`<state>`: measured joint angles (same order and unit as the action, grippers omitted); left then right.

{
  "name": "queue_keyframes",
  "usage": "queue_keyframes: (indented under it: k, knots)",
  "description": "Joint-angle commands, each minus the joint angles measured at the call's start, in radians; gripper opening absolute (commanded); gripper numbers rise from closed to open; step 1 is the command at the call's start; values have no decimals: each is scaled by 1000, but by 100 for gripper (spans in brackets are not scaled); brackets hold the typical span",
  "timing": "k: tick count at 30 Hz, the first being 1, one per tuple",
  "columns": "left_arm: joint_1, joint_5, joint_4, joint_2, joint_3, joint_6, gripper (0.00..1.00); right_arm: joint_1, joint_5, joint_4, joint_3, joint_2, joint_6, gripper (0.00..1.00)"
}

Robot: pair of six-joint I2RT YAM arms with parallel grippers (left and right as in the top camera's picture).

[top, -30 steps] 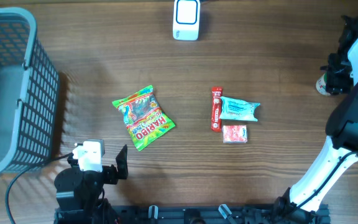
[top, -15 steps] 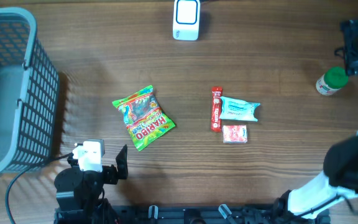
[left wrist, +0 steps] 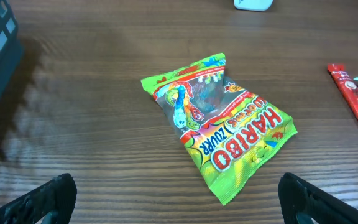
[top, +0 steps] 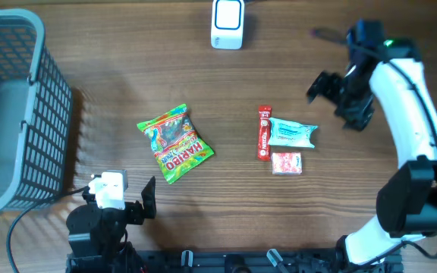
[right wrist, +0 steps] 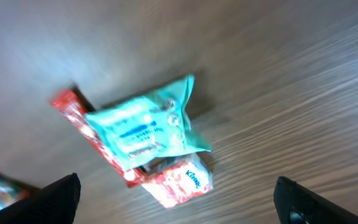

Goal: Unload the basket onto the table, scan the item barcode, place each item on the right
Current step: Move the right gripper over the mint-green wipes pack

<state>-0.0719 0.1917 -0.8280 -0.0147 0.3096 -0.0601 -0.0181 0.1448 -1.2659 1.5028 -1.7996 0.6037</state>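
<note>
Teal packet [top: 292, 133] overlaps red stick [top: 264, 133]; right end effector [top: 337, 101] gapes wide, empty, nearby

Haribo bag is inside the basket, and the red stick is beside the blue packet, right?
No. The Haribo bag lies on the table, outside the basket, as the overhead view shows. The red stick is indeed beside the blue packet.

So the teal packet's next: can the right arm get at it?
Probably yes: the right gripper hovers near the teal packet, jaws open, nothing above it, though it lies against the red stick.
</note>
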Motion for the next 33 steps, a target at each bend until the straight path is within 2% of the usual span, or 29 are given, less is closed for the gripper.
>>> queue_keyframes:
  k: [1,8,12,15,19,20,22,24,25,27,33]
  knots:
    - [5,-2,0,10,-8,-15,100,2,187,105,-160,-15,-111,100]
    - [5,-2,0,10,-8,-14,100,2,215,333,-415,-15,-103,95]
    - [5,-2,0,10,-8,-14,100,2,199,497,-495,-16,-97,95]
    - [5,-2,0,10,-8,-14,100,2,135,587,-538,-16,-29,91]
    - [5,-2,0,10,-8,-14,100,2,73,625,-571,-16,56,58]
    - [5,-2,0,10,-8,-15,100,2,73,621,-571,-16,56,44]
    - [5,-2,0,10,-8,-15,100,3,102,614,-570,-16,54,29]
    - [5,-2,0,10,-8,-15,100,6,166,589,-561,-16,54,8]
    - [5,-2,0,10,-8,-15,100,10,206,567,-548,-16,55,4]
    - [5,-2,0,10,-8,-15,100,19,312,504,-505,-12,55,4]
    - [5,-2,0,10,-8,-15,100,57,703,183,-285,4,52,4]
